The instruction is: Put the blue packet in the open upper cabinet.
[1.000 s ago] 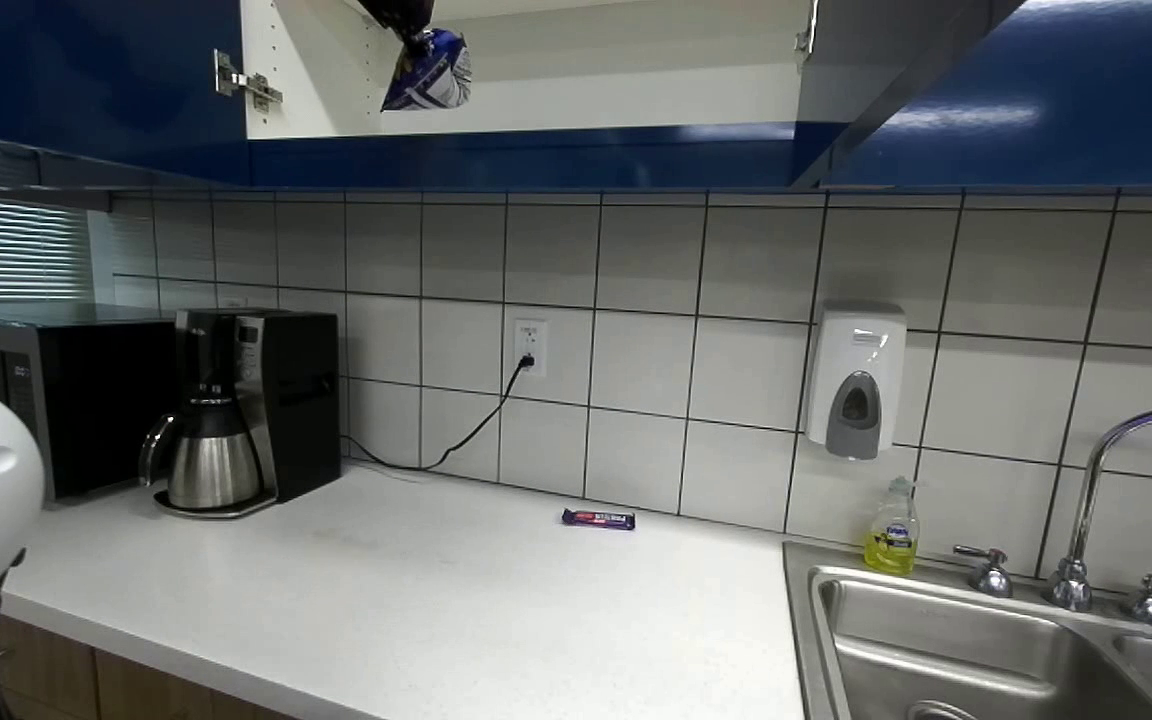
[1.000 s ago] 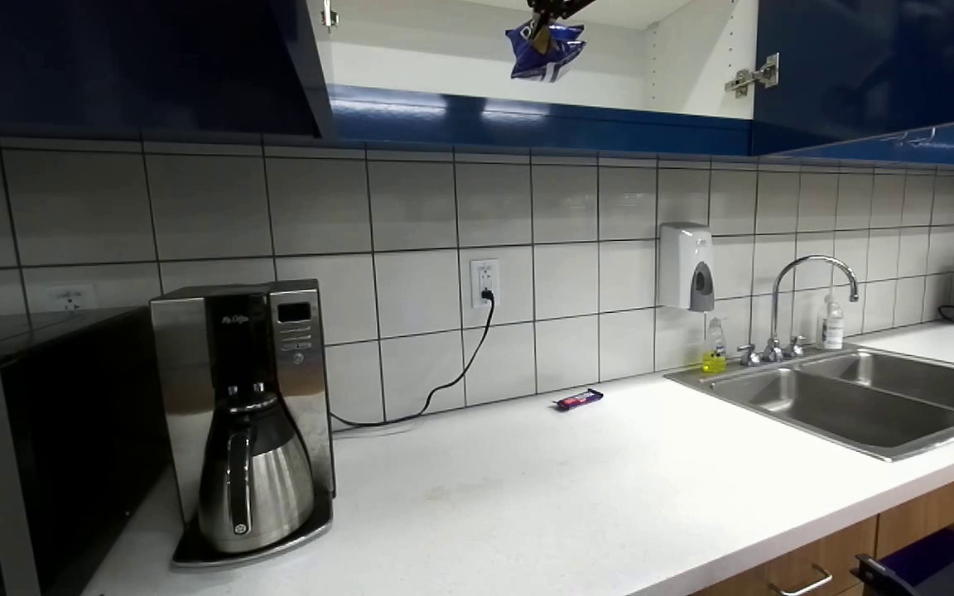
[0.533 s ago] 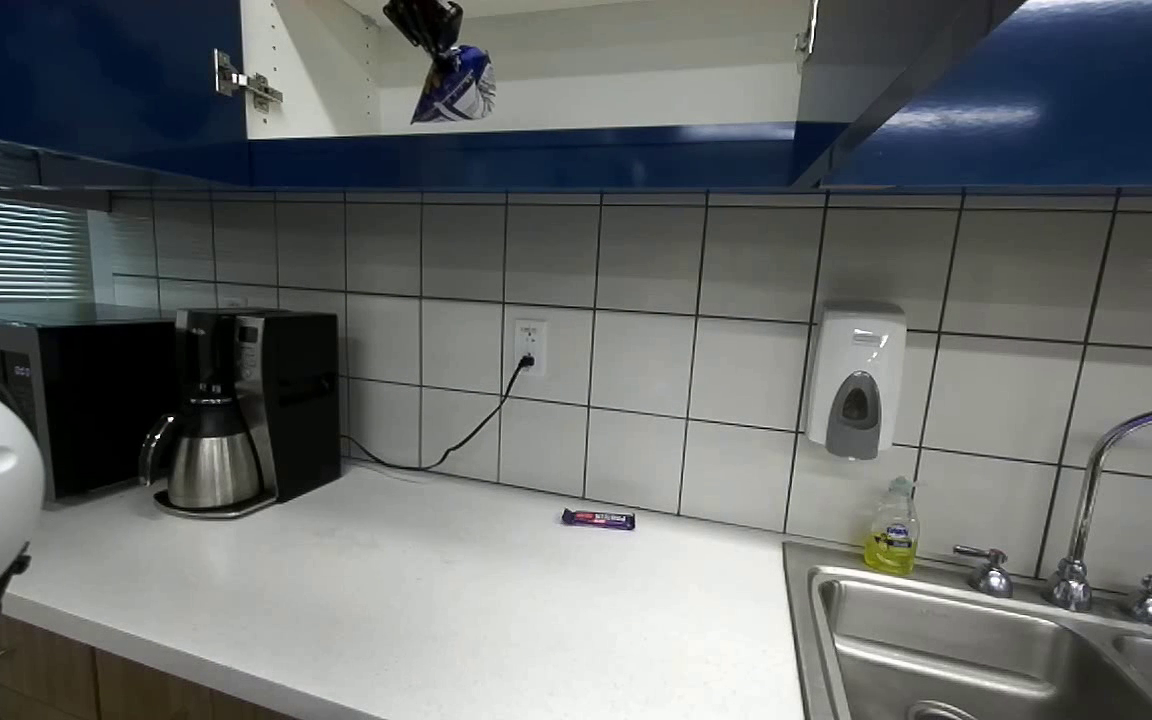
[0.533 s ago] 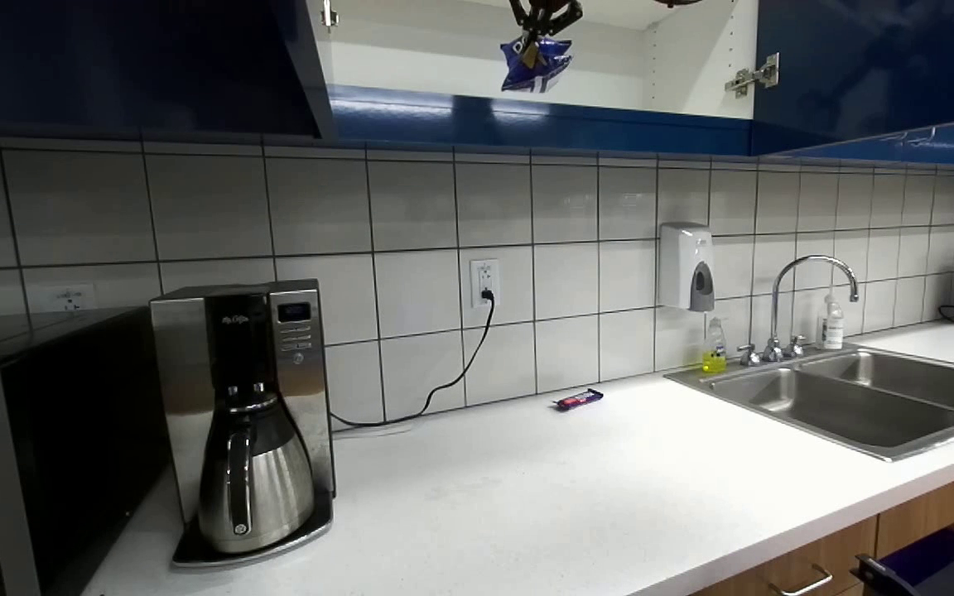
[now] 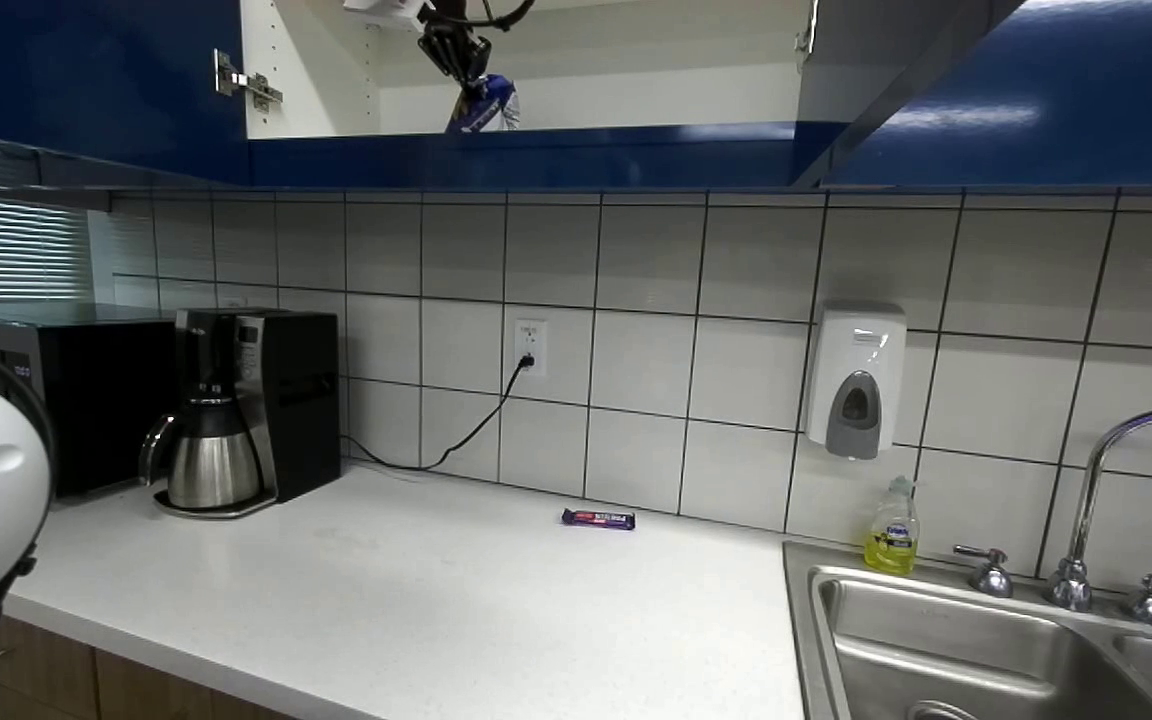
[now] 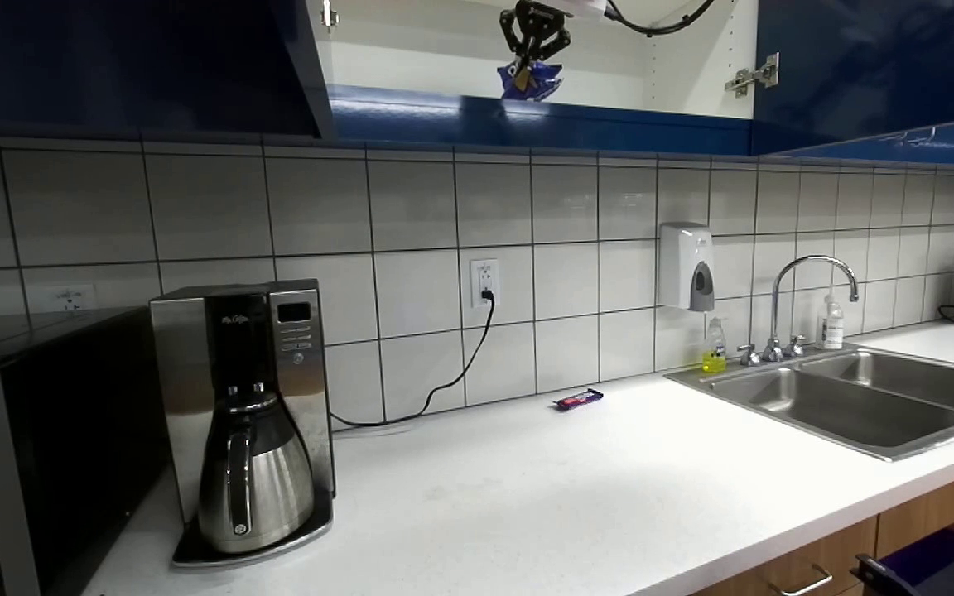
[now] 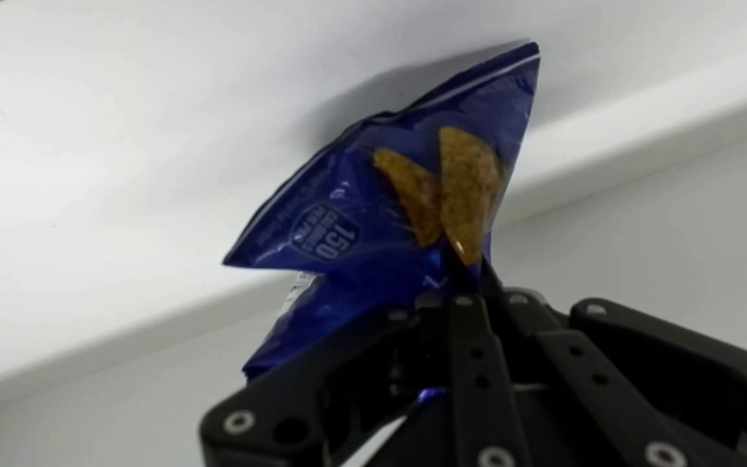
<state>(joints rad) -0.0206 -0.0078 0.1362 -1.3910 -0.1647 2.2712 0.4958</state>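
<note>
The blue packet point(image 5: 498, 98) is a crinkled blue pouch with white markings. It shows in both exterior views point(image 6: 542, 83) just above the front edge of the open upper cabinet point(image 5: 586, 158), its bottom hidden by that blue edge point(image 6: 626, 126). My gripper point(image 5: 476, 86) points down and is shut on the packet, pinching its upper part; it also shows in an exterior view point(image 6: 523, 74). In the wrist view the gripper point(image 7: 471, 269) holds the packet point(image 7: 373, 214) in front of the pale cabinet interior point(image 7: 120, 162). Whether the packet touches the shelf I cannot tell.
Blue cabinet doors point(image 5: 86, 90) stand on both sides of the opening, with a hinge point(image 5: 248, 82) at one edge. A dark thin wrapper point(image 5: 598, 519) lies on the counter point(image 5: 416, 600). A coffee maker point(image 6: 299, 430), microwave point(image 6: 79, 414) and sink point(image 6: 841, 406) stand along it.
My gripper has moved down with the packet, whose bottom has gone behind the cabinet's front edge. More of the gripper and arm now shows in both exterior views.
</note>
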